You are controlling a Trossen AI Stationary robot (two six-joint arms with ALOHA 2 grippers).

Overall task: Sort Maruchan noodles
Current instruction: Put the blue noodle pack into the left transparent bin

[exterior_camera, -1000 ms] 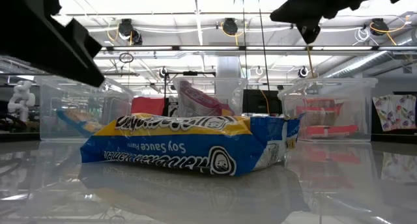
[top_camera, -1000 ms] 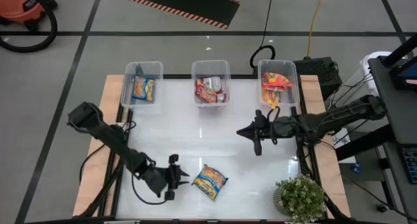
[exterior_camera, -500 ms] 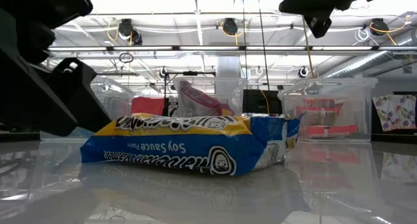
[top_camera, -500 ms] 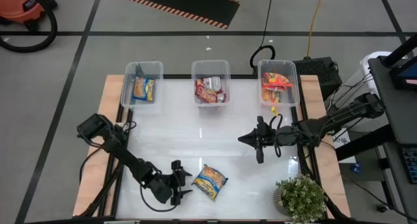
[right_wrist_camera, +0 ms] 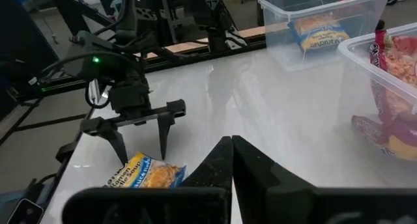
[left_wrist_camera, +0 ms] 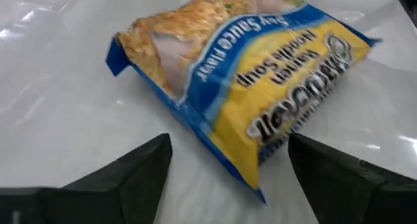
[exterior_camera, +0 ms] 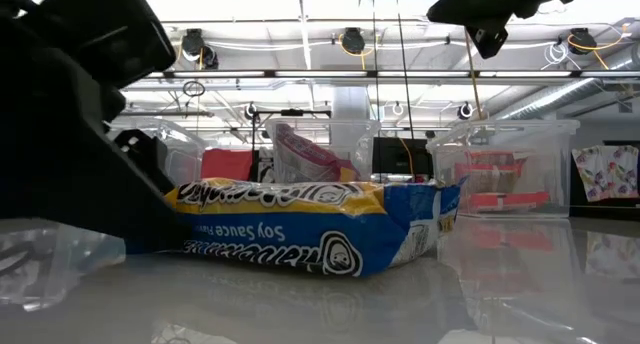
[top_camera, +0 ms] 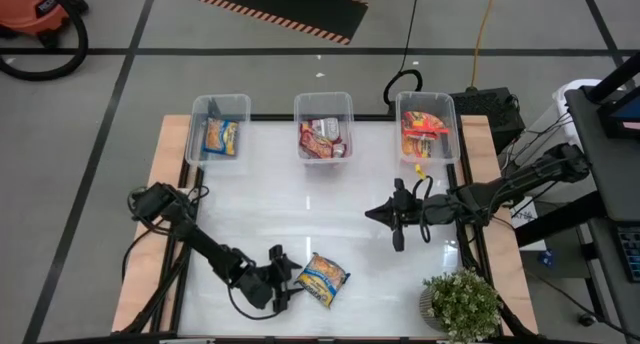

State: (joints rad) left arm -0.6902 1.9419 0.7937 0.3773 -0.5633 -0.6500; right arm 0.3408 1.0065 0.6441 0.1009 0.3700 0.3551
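- on the blue-and-yellow noodle packet (exterior_camera: pixel 300 232), in the low view: "soy sauce flavor" in white on the blue band (it reads upside down).
- same packet, left wrist view (left_wrist_camera: pixel 254 87): "soy sauce flavor" along the blue stripe, "noodle soup" in dark letters on the yellow; the brand word beneath reads "maruchan".
- elsewhere, on the bins and their packets, no lettering can be read.

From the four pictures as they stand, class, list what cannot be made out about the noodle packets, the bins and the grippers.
- Blue-and-yellow packet, low view: its near end is covered by the left gripper, a dark out-of-focus mass.
- Left bin, low view: mostly hidden behind that gripper.
- Middle bin and right bin, high view: packets overlap and are too small to count.
- Right gripper, right wrist view: shut; its base is cut by the edge.
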